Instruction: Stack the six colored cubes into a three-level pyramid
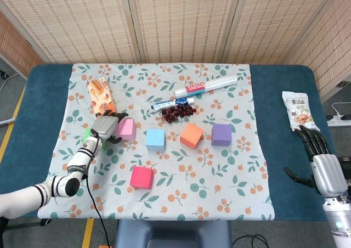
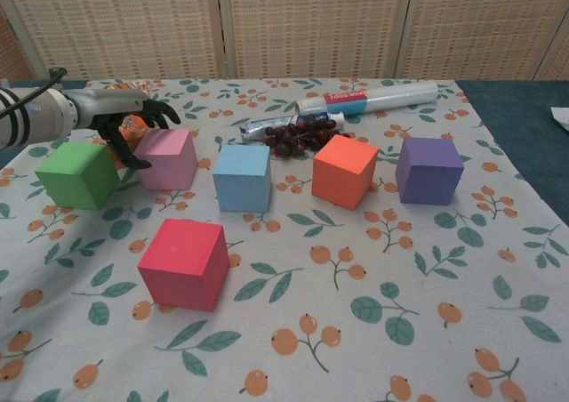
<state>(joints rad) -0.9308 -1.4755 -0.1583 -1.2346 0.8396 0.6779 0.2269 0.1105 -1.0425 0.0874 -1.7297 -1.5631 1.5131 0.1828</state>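
Two cameras, one high and one low — both face the screen wall.

The head view looks steeply down from above, taking in the whole worktop (image 1: 285,149); the chest view sits low and close, skimming across the floral cloth (image 2: 427,269). Both share the row of cubes — the blue cube (image 1: 155,140) (image 2: 242,177) sits mid-frame in each.

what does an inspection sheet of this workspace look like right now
surface: floral cloth over a blue table
job's things: six cubes, none stacked; green, pink, blue, orange, purple in a row, red in front
clutter: wrap roll, tube, dark berries, orange packet, nut bag
hands: left hand between green and pink cubes, grip unclear; right hand open, off the cloth
cables: black cable by left arm; power strip far right
surroundings: woven screens
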